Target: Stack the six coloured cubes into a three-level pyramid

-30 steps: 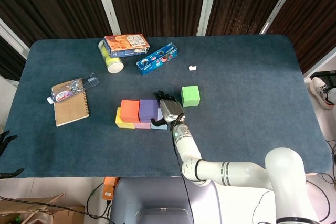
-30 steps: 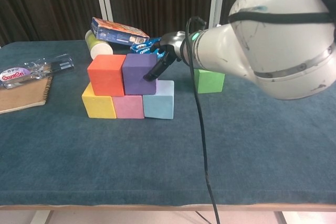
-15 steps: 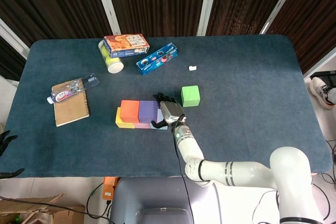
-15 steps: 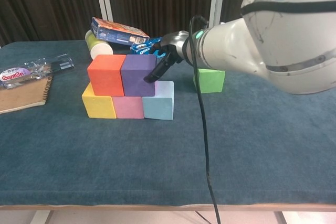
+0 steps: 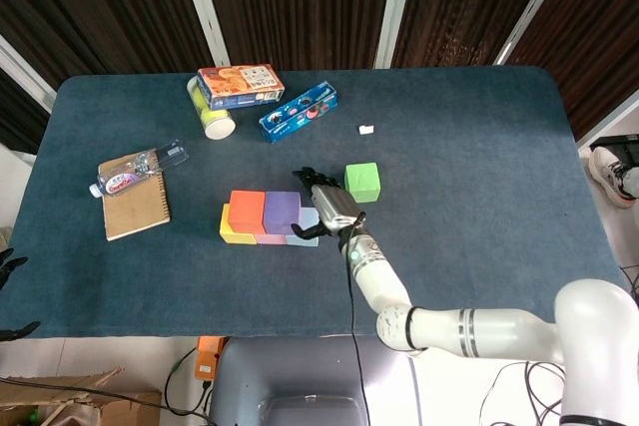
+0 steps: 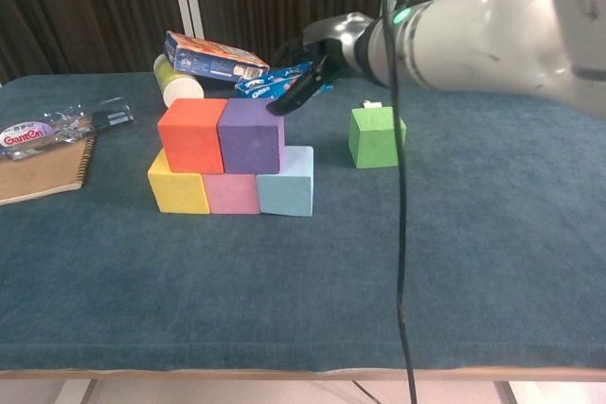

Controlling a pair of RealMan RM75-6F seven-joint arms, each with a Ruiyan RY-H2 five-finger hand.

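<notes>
Chest view, near to far. Nearest me on the tabletop (image 6: 284, 281) stands the bottom row: yellow cube (image 6: 177, 187), pink cube (image 6: 232, 192) and light blue cube (image 6: 287, 182), touching side by side left of frame centre. On it sit the orange cube (image 6: 191, 134) and purple cube (image 6: 251, 134), flush against each other, faces square to the camera, the row's long axis running left to right across the frame. The pair looks shifted toward the left rather than centred over the seams.

Just beyond, my right robot hand (image 6: 308, 73) hovers above the purple cube's upper right corner, holding nothing, fingers (image 6: 289, 98) loosely extended and slanting down toward the cube, apart from it as far as I can tell. The green cube (image 6: 376, 136) rests alone to the right of the stack, well clear of it, turned slightly so one edge faces me; being a cube, it has no long axis. My left robot hand (image 5: 8, 266) shows only at the head view's lower left edge; I cannot tell its state.

Risk, as I judge it: a low sweep toward the green cube could clip the purple cube and shear the second level; an off-centre top placement could tip.
</notes>
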